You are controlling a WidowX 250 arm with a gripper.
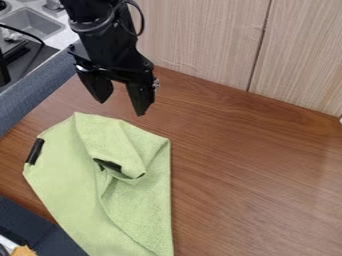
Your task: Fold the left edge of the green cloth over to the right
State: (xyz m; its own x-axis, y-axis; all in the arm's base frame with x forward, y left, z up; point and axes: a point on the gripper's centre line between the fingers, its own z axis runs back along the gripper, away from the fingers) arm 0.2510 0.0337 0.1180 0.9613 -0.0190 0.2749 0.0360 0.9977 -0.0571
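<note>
With the claw [121,108], hangs at the upper left over the brown wooden tabletop [247,180], both fingers pointing down and set well apart, with open space between. Comes close to the far edge of the green cloth [63,175], in view just beyond it, apart from the fabric.

Nearest, at the bottom left corner, shows a dark blue surface [30,225] with a small tan piece [24,251] and something white beside it, both cut off by the view's edge. Just right of there, runs out of view at the bottom with the cloth's lower end. Spreads from there across the left part of the tabletop in loose, uneven folds. Bulges up around the middle into a rumpled flap, with a dark patch [110,165] peeking out from under it. Bears a short black strip [35,151] along the left edge. Narrows to a blunt corner at the far end.

Farther back, on the left, borders the wood with a grey-blue padded edge [37,95]. Beyond that, at the upper left, shows a grey sink [50,25]. At the back, rises in pale wood-grain panels [200,40], with a dark seam between.
</note>
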